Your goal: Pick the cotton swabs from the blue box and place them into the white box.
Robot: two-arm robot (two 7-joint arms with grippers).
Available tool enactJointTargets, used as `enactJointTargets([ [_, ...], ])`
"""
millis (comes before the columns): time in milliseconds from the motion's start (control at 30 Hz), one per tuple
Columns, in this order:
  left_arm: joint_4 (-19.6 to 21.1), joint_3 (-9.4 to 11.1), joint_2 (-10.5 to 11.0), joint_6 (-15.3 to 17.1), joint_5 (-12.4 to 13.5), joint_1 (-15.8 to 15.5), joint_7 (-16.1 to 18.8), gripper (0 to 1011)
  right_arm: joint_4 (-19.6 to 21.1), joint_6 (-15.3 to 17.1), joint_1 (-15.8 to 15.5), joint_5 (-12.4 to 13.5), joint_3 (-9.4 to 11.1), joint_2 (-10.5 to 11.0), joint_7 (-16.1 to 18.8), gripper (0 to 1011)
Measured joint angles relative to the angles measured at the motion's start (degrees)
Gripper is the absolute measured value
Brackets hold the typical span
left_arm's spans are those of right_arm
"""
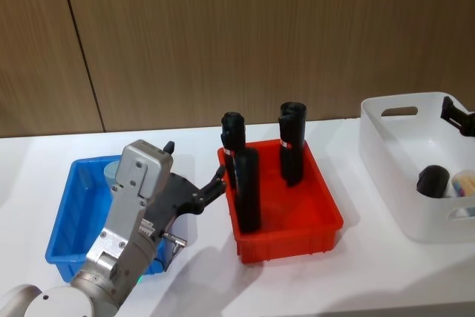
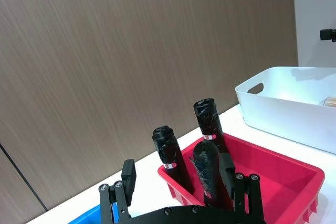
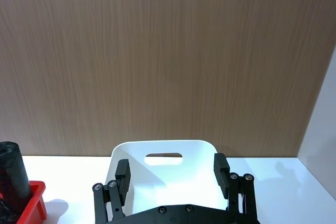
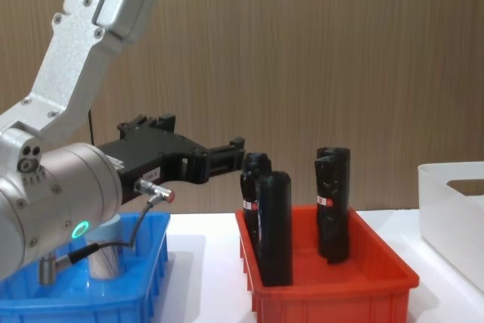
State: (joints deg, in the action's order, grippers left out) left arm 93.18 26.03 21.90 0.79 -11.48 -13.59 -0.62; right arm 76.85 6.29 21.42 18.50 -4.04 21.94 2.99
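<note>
Your left tool [image 4: 234, 147] hovered open and empty above the blue box [image 1: 67, 217], cotton swabs [image 4: 106, 256] below; your right tool [image 3: 173, 174] gaped empty over the white box [image 1: 386, 150]

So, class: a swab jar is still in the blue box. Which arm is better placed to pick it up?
Left. The left gripper hangs open over the blue box, near the swab jar. The right gripper is at the white box, across the red tray.
</note>
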Motion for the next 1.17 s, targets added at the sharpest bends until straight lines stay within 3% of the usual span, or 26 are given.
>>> enactJointTargets([
  [1167, 0.00, 0.00, 0.00, 0.00, 0.00, 0.00, 0.00, 1004, -0.12, -0.73, -0.29, 0.06, 0.32, 0.11, 0.88, 1001],
])
